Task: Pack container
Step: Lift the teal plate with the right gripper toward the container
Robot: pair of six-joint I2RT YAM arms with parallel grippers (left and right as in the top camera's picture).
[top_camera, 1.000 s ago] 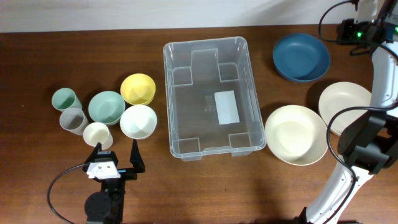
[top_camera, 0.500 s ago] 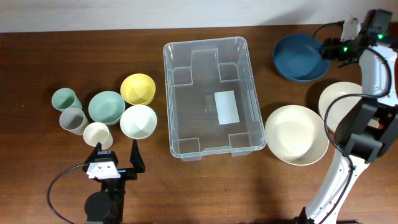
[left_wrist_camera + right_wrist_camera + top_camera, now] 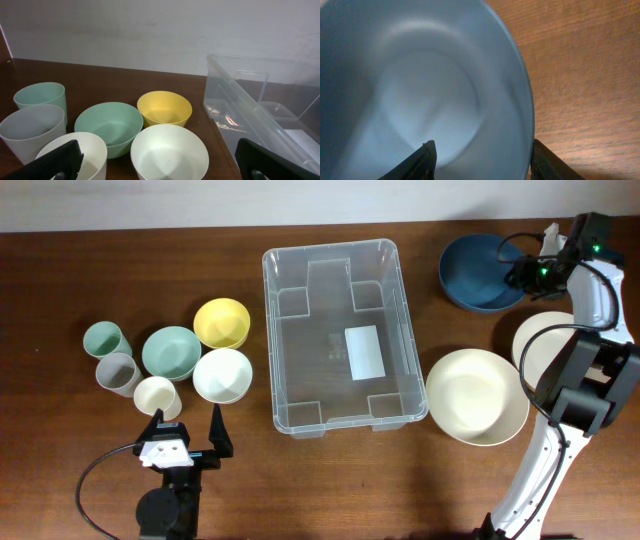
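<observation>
Clear plastic container (image 3: 272,340) sits mid-frame on counter (image 3: 330,480), empty, long axis top-to-bottom in overhead view. Blue bowl (image 3: 480,275) upper right, apart from container. Right gripper (image 3: 482,150) straddles bowl's right rim, spread, not yet pinching; container lies lower left of it. Left gripper (image 3: 186,420) lower left, spread wide, empty. Right fingertips cut off at wrist-frame bottom; rim contact unclear.

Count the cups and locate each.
3, all at the far left in the overhead view: green cup uppermost, grey cup below it, cream cup lowest. None seems hidden.
</observation>
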